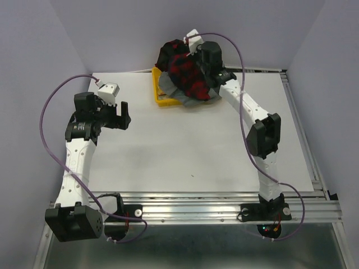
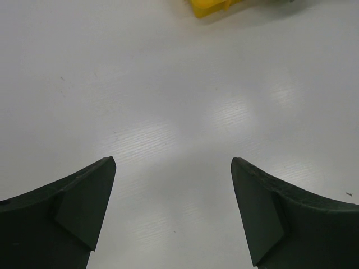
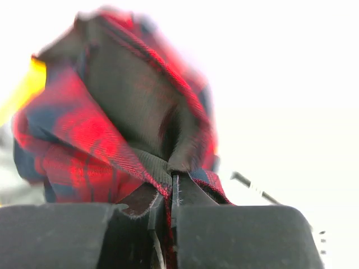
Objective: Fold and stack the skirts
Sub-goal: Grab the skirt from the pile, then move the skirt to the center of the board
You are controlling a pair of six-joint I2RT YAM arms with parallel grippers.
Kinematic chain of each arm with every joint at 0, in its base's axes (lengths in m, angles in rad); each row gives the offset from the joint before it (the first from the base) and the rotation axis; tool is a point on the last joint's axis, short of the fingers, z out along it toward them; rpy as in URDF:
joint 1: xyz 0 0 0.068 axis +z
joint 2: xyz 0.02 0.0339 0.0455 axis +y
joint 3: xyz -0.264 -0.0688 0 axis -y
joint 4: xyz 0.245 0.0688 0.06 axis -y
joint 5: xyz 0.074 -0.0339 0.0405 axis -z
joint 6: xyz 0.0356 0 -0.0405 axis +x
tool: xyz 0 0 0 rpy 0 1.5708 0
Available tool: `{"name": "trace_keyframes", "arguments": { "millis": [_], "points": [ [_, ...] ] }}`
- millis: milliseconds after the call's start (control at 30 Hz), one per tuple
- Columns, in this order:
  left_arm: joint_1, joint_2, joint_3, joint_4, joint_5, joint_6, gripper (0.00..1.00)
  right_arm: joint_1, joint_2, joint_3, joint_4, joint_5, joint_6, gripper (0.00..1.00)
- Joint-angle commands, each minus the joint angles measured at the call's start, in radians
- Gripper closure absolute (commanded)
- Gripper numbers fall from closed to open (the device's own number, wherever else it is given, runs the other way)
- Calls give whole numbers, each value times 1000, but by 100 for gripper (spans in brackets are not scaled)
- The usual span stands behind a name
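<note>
**A:** Starting at the left, our left end effector [image 2: 174, 185] hangs over bare worktop [image 1: 185, 157], fingers spread wide and holding nothing.

**B:** We'd guess it waits there to be out of the way, yet near enough to take a hem once cloth comes down.

**A:** Further along, at the far edge, sits the tray [image 1: 159, 98]. The grey skirt [image 1: 175, 94] is slumped over it in a heap, not folded.

**B:** And the plaid skirt [image 1: 188, 70]?

**A:** Bunched up above the grey one and the tray. Our right end effector [image 3: 171, 224] is pressed together on a fold of it. The wrist view shows the cloth nipped between the pads, beside what looks like dark lining.

**B:** A pinch on one edge makes sense to us. Lifted that way, the skirt should hang loose of the pile, so we can carry it over and spread it on the worktop.

**A:** Whether the plaid touches the grey below, we cannot tell. We see only a bit of the floral skirt.

**B:** Nothing is folded or stacked yet, so we judge we're at the first pick.
</note>
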Motion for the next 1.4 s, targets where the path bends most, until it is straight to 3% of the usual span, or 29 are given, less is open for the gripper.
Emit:
{"name": "trace_keyframes", "arguments": {
  "millis": [0, 267, 533, 733, 867, 1000, 1033, 1167, 1267, 1367],
  "points": [
    [0, -25, 25, 47, -24, -33, 4, 7, -193, 158, 160, 46, -2, 99],
    [0, -56, 48, 66, -64, -50, 4, 7, -332, 283, 252, 36, 13, 99],
    [0, -111, 43, 87, -56, -16, 4, 7, -616, 136, 248, -111, 64, 99],
    [-1, -142, 23, 107, 39, 40, 5, 7, -759, 57, 194, -116, 113, 99],
    [-3, -162, -6, 107, 201, 139, 9, 7, -773, 61, 127, -112, 122, 99],
    [-21, -151, -21, 72, 226, 224, 10, 7, -855, -206, 114, -99, 89, 99],
    [-29, -141, -25, 61, 228, 266, 10, 7, -904, -366, 129, -97, 72, 99],
    [-47, -121, -44, 17, 225, 349, 11, 7, -972, -736, 190, -2, 8, 99],
    [-63, -113, -78, 12, 228, 387, 12, 7, -902, -860, 235, 140, -26, 99],
    [-135, -104, -106, 23, 223, 406, 14, -116, -754, -860, 235, 155, 45, 99]
  ]
}}
